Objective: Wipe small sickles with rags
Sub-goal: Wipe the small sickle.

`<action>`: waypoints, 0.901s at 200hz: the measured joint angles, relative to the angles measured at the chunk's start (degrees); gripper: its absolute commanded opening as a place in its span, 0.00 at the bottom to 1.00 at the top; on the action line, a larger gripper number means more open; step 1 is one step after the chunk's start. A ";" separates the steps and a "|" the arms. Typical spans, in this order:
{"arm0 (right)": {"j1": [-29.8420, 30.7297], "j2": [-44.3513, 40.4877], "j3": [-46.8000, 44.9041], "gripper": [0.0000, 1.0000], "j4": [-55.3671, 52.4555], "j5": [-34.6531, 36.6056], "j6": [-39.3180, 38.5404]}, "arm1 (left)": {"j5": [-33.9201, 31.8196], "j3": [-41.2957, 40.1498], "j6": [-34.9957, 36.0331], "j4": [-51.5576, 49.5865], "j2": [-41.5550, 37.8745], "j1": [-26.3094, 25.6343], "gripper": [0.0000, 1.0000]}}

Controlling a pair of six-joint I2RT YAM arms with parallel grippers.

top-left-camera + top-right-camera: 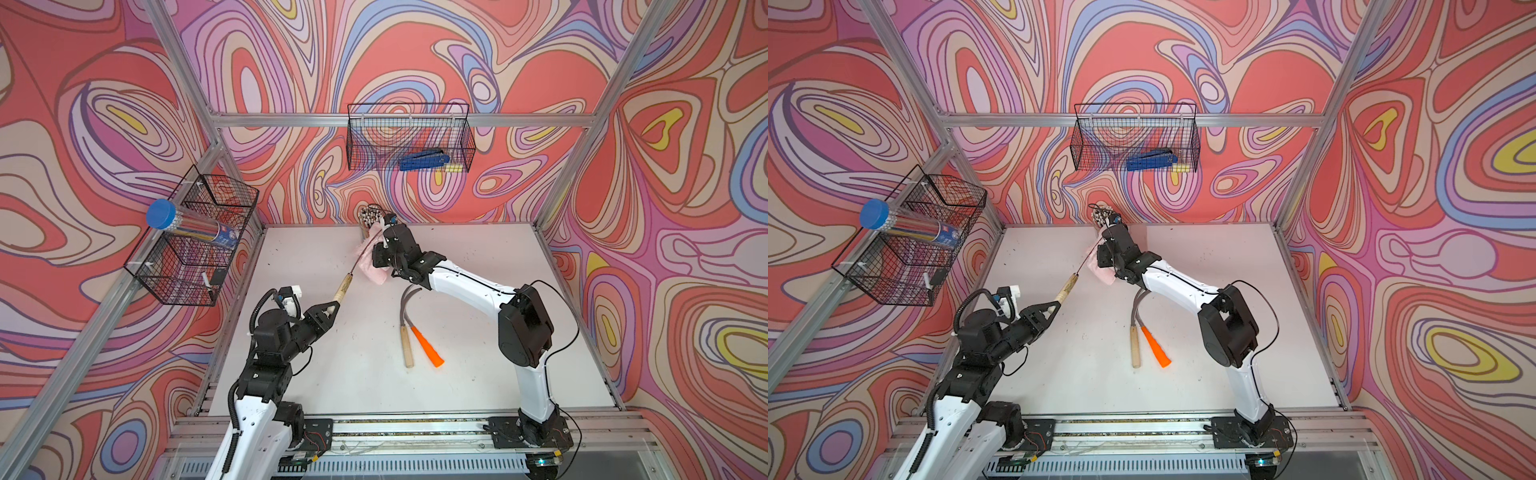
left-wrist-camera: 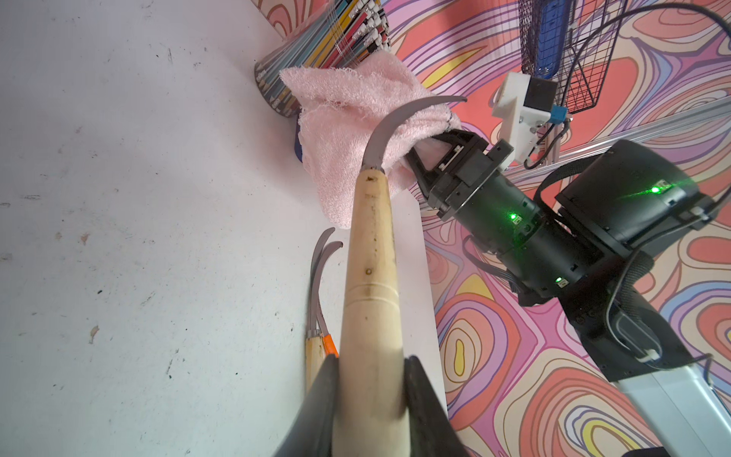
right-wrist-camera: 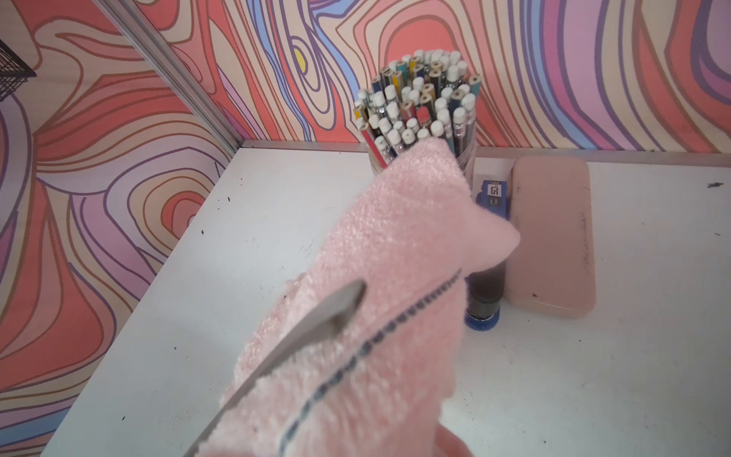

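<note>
One wooden-handled sickle [image 1: 343, 287] is raised off the surface and tilted, its curved grey blade lying across the fuzzy pale-pink rag [image 1: 374, 268], which hangs bunched in the air. The second wooden-handled sickle [image 1: 407, 347] and the orange-handled sickle [image 1: 428, 347] lie flat on the tabletop [image 1: 332, 374], blades close together and handles spreading in a narrow V.

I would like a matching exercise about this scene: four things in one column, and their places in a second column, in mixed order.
Things:
1. pink rag
2. orange-handled sickle
3. blue tool
4. cup of pencils

Places:
A. lying flat on the table
B. in the wire basket on the back wall
C. standing at the table's back edge
D. clamped in the right gripper

Pairs: 1-D, 2-A, 3-B, 4-C
</note>
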 measured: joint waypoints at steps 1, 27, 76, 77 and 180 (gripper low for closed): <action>-0.02 0.00 0.00 0.00 0.00 -0.02 -0.02 | 0.00 0.00 0.00 0.00 0.00 0.00 0.00; -1.36 -0.02 -0.72 0.00 0.22 0.44 0.00 | -0.04 0.00 0.00 -0.37 0.00 0.00 0.00; -2.71 -0.22 -2.27 0.00 0.28 2.73 -0.50 | -0.81 0.04 0.00 -2.45 -0.02 0.04 0.00; -2.73 -0.26 -2.27 0.00 0.28 2.78 -0.50 | -0.85 0.04 0.00 -2.49 -0.02 0.07 0.00; -2.86 -2.23 -5.33 0.00 3.15 2.27 -0.98 | -0.90 0.04 0.00 -2.91 0.00 0.28 0.00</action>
